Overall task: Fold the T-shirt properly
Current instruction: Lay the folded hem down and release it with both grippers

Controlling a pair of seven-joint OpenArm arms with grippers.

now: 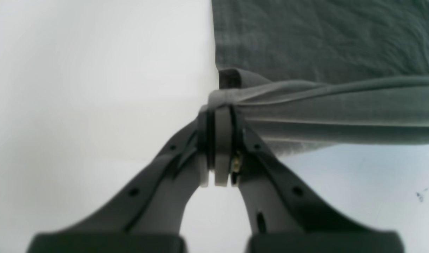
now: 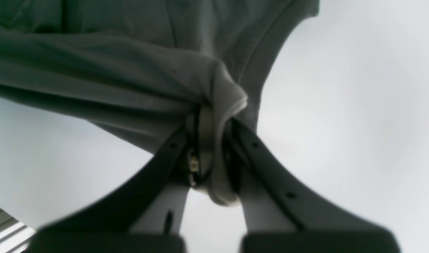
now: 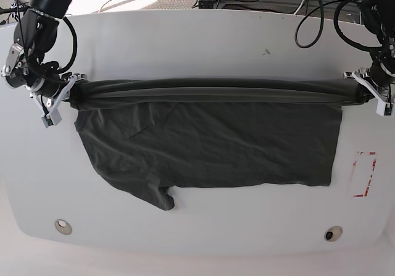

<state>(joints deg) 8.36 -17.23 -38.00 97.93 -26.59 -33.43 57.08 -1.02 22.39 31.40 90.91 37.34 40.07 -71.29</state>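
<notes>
We saw the left gripper (image 1: 219, 116) and right gripper (image 2: 209, 116) both clamped tight on the T-shirt (image 3: 210, 143), stretching its bunched edge between them.

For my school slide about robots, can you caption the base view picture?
Both grippers, left and right, pinch the dark T-shirt, stretching its top edge above the white table.

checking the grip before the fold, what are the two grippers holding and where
Both hold the dark charcoal-grey cloth T-shirt: left gripper and right gripper each pinch one end of its bunched, stretched far edge.
</notes>
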